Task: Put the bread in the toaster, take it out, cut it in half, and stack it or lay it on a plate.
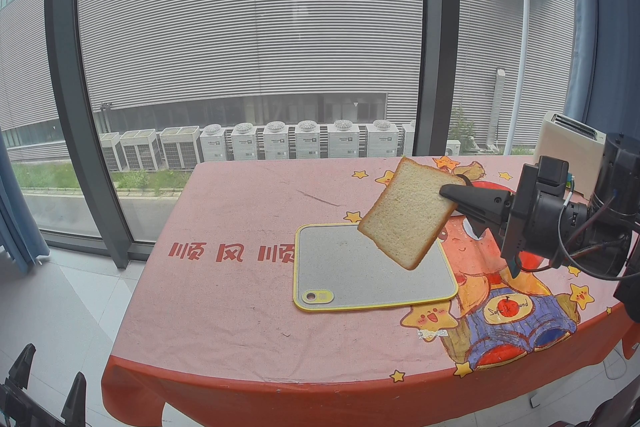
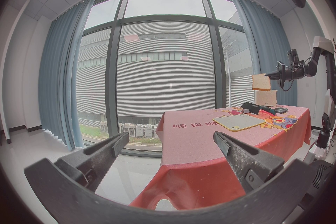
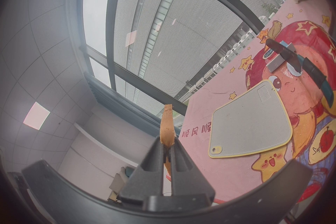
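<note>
A slice of white bread (image 1: 408,212) hangs tilted in the air over the right half of the grey, yellow-rimmed cutting board (image 1: 347,271). My right gripper (image 1: 451,193) is shut on the slice's right edge. From the right wrist, the bread (image 3: 167,126) stands edge-on between the shut fingers of the right gripper (image 3: 168,147), with the board (image 3: 250,121) below. The cream toaster (image 1: 570,147) stands at the table's far right. My left gripper (image 2: 168,146) is open and holds nothing, low and off the table's left front corner (image 1: 47,379).
A dark-handled knife (image 3: 297,60) lies on the pink tablecloth (image 1: 233,288) right of the board, under my right gripper. Windows run behind the table. The cloth's left half is bare.
</note>
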